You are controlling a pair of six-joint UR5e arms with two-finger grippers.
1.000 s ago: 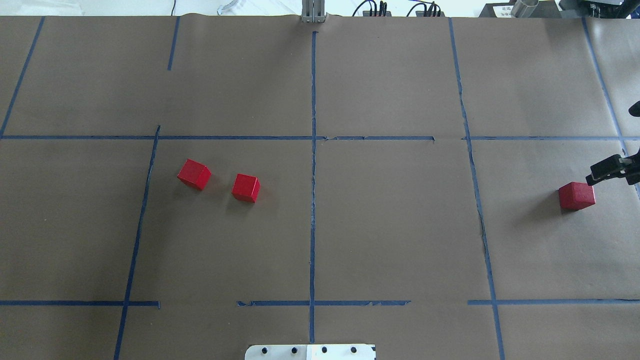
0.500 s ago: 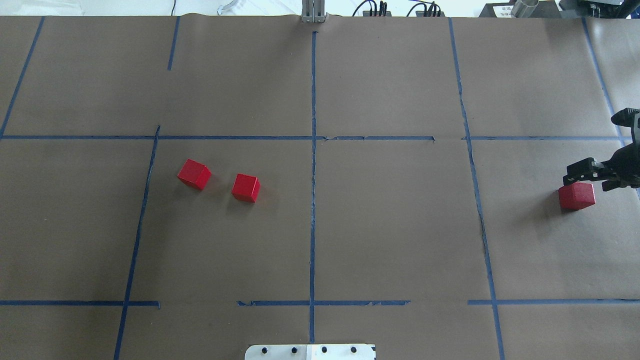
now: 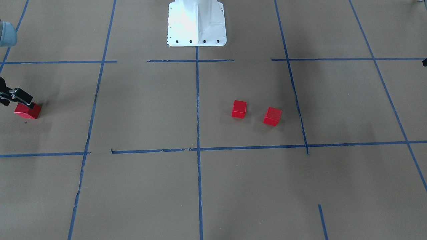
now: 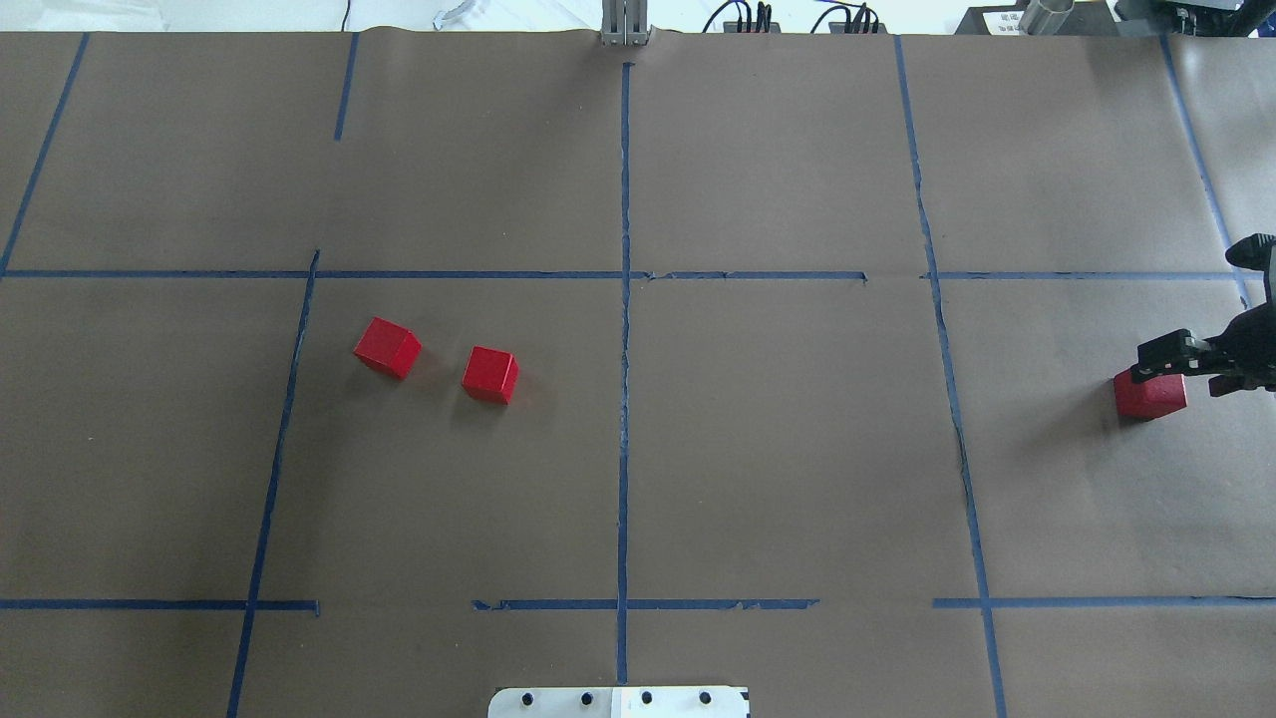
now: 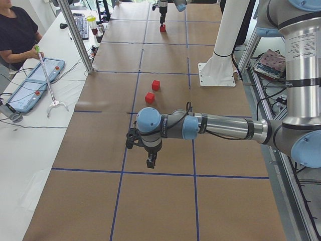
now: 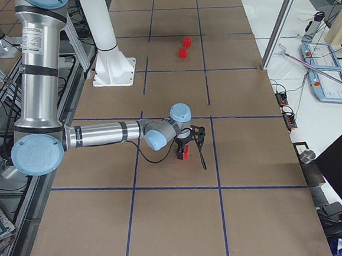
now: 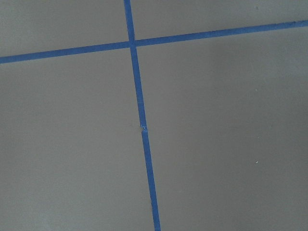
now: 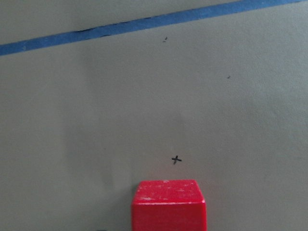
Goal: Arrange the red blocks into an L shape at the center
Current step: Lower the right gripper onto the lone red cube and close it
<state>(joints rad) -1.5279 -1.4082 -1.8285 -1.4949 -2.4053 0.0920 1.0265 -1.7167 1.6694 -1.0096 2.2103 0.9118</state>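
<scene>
Over at the table's right end, we are seeing the right gripper (image 4: 1184, 371) hovering with its jaws spread, gripping nothing, one finger just above a red block (image 4: 1149, 396). A second red block (image 4: 387, 347) and a third red block (image 4: 490, 374) are sitting near each other, not touching, in the left half of the center cell (image 4: 778, 439). All three are showing plain matte bright-red faces. Left gripper (image 5: 149, 161): we are unable to tell how its jaws stand.

Three red blocks (image 4: 489, 375), brown paper (image 4: 778, 449), blue tape grid (image 4: 624, 399), white base (image 3: 196, 20)
</scene>
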